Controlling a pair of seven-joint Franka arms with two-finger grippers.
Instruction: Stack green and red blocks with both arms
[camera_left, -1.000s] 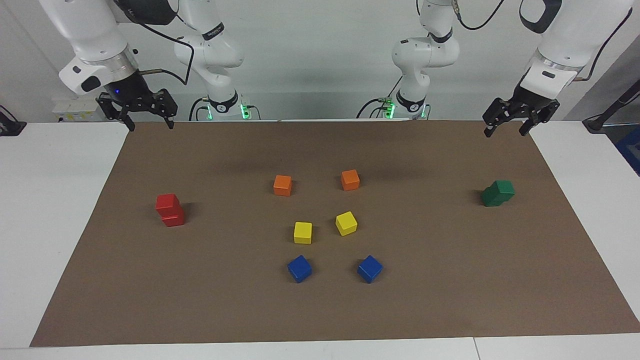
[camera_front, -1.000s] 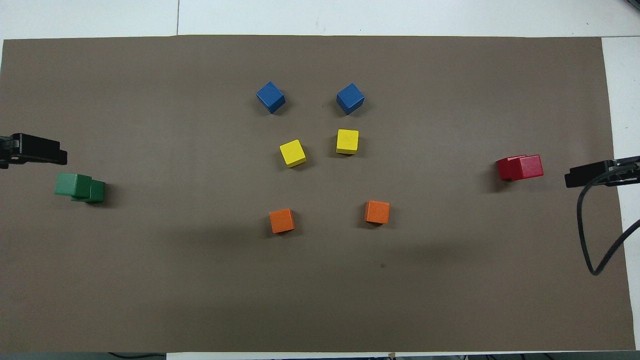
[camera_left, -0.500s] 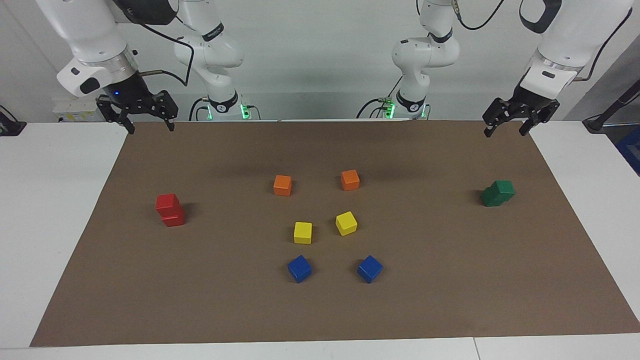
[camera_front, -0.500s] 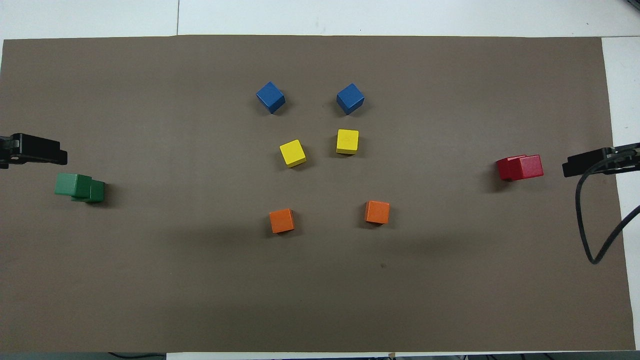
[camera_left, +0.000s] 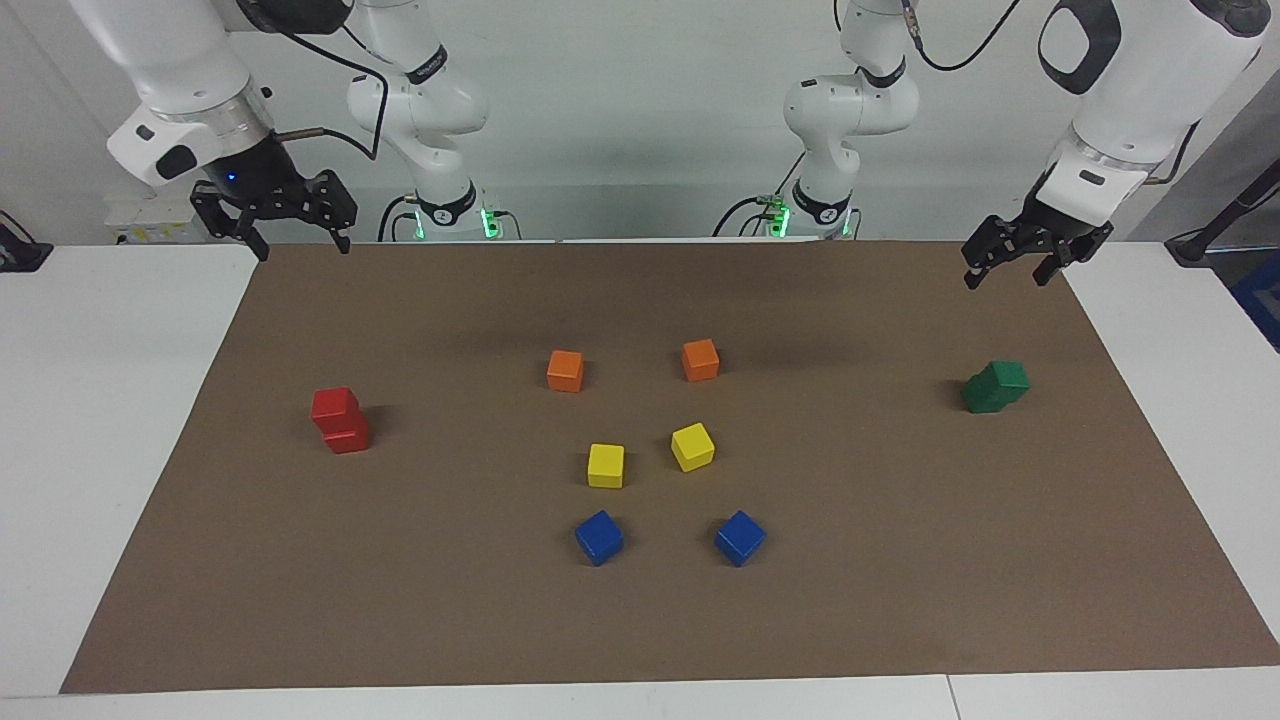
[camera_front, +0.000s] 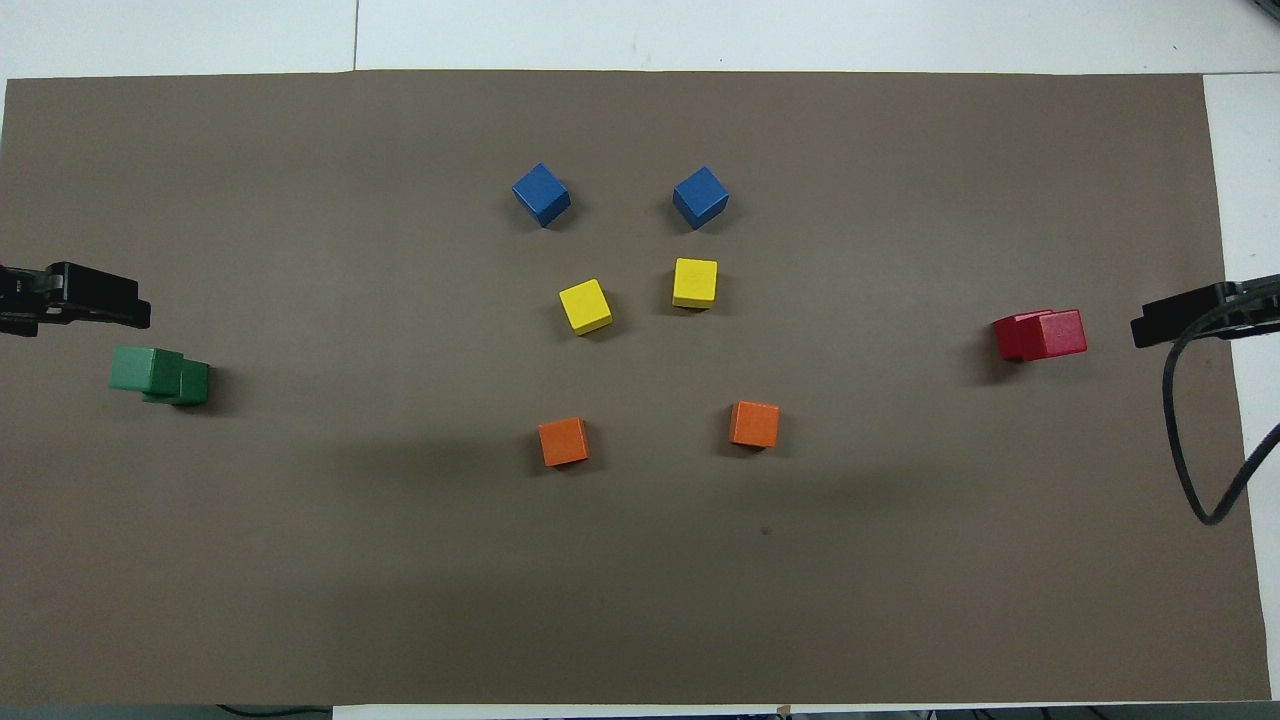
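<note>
A white table carries a brown mat — on it rest a red stack, a green stack, and orange, yellow and blue cubes mid-mat.

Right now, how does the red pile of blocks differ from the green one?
The red stack sits toward the right arm's end of the mat; the green stack sits toward the left arm's end. The red top cube covers most of its lower cube, while the green top cube is shifted more to one side. Both are two cubes high, with no pincer touching them.

Bright, even overhead light, soft short shadows beside each cube on the brown mat, sharp focus throughout.
</note>
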